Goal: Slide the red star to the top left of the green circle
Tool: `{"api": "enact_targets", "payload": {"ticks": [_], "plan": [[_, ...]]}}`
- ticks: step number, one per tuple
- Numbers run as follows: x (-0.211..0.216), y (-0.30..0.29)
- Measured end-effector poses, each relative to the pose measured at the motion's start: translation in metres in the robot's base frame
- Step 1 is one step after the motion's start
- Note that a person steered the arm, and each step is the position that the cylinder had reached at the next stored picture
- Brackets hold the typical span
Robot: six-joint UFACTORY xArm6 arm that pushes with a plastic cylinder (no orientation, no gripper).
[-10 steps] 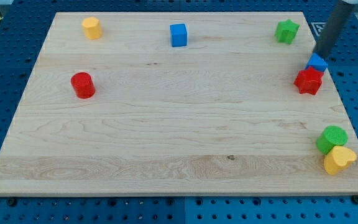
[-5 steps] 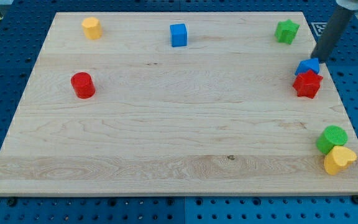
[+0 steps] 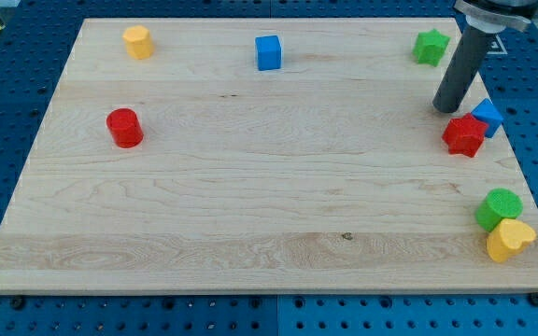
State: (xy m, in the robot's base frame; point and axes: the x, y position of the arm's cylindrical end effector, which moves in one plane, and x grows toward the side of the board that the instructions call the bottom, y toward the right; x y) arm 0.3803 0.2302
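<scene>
The red star [image 3: 463, 135] lies near the board's right edge, with a small blue block [image 3: 487, 117] touching its upper right side. The green circle [image 3: 499, 208] stands at the lower right, well below the star, with a yellow heart [image 3: 509, 240] touching its lower side. My tip [image 3: 447, 107] rests on the board just to the upper left of the red star, a small gap apart from it.
A green star [image 3: 431, 46] sits at the top right, a blue cube [image 3: 268, 52] at the top middle, a yellow block [image 3: 137, 42] at the top left and a red cylinder [image 3: 124, 128] at the left. The wooden board [image 3: 250, 205] ends just right of the star.
My tip has moved left and down, from the upper right of the blue block to the star's upper left. The blue block has shifted right and the red star slightly down.
</scene>
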Motion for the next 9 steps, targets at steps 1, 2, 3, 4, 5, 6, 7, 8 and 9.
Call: {"api": "enact_targets", "payload": {"ticks": [1,2,3,4,5,6,7,8,9], "plan": [[0.02,0.0],[0.068,-0.006],[0.104,-0.01],[0.106,-0.01],[0.115,-0.008],[0.107,-0.019],[0.084,-0.034],[0.075,-0.024],[0.075,0.002]]}}
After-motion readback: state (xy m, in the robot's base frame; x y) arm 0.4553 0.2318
